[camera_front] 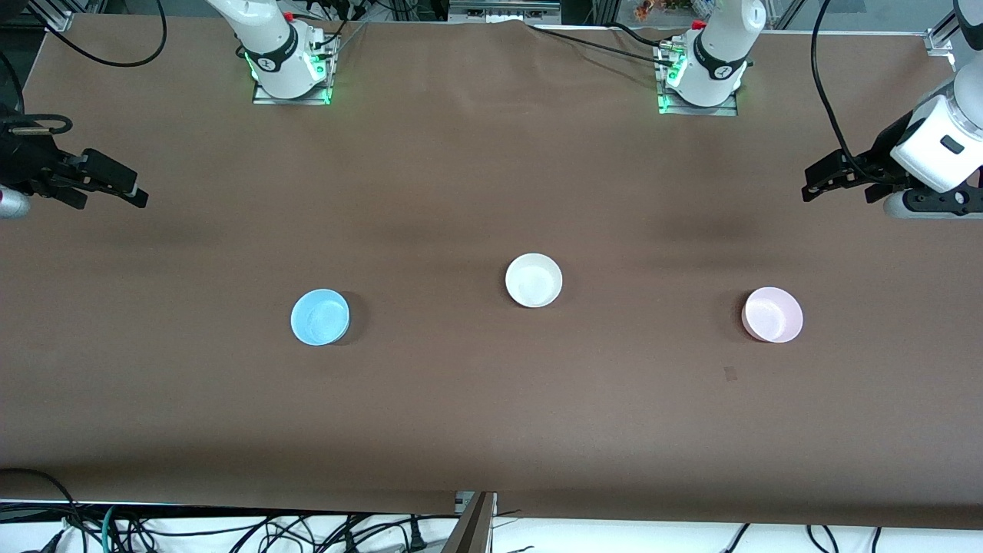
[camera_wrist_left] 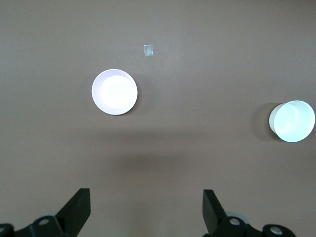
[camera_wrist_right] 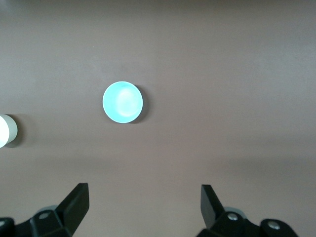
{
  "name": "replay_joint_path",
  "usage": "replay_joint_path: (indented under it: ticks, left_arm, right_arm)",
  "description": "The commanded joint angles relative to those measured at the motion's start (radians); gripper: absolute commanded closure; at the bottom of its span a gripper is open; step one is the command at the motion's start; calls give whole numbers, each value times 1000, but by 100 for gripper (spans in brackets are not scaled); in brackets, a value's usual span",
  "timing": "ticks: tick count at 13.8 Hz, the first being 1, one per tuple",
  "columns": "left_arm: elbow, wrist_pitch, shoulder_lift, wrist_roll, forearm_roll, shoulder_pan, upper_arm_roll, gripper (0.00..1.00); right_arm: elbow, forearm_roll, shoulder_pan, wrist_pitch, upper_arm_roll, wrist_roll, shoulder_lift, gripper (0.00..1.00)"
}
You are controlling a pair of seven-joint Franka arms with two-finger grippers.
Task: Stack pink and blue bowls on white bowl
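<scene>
White bowl [camera_front: 534, 280]: upright on the brown table [camera_front: 491, 399], about midway between the two arms' ends, slightly farther from the front camera than the two coloured bowls. Empty; nothing stacked in it.

Blue bowl [camera_front: 319, 316]: upright on the table, toward the right arm's end, well apart from the white bowl. Empty.

Pink bowl [camera_front: 772, 314]: upright on the table, toward the left arm's end, well apart from the white bowl. Empty. A small pale patch of tape [camera_front: 730, 373] lies on the table near it, closer to the front camera.

Right gripper [camera_front: 127, 191]: held in the air at the right arm's end of the table, well clear of the blue bowl, touching nothing. Fingers [camera_wrist_right: 74, 205] spread wide apart, nothing between them.

Left gripper [camera_front: 820, 180]: held in the air at the left arm's end of the table, well clear of the pink bowl, touching nothing. Fingers [camera_wrist_left: 78, 210] spread wide apart, nothing between them.
</scene>
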Motion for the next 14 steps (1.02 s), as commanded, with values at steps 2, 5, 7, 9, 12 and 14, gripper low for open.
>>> replay_joint_path:
  ticks: [2,5,7,9,12,14]
  left_arm:
    - [47,-21,22,5,16,0,1,0]
    - [56,-23,30,6,18,3,2,0]
    - [55,-24,46,5,15,6,4,0]
    - [57,-23,48,2,16,7,4,0]
    - [56,-23,57,12,15,9,4,0]
    - [57,-24,57,9,5,10,4,0]
  right_arm:
    - [13,17,-5,-3,5,3,6,0]
    - [13,17,-5,-3,5,3,6,0]
    - [13,17,-5,-3,5,3,6,0]
    - [13,17,-5,-3,5,3,6,0]
    - [13,17,-5,-2,5,3,6,0]
    - [13,17,-5,-2,5,3,6,0]
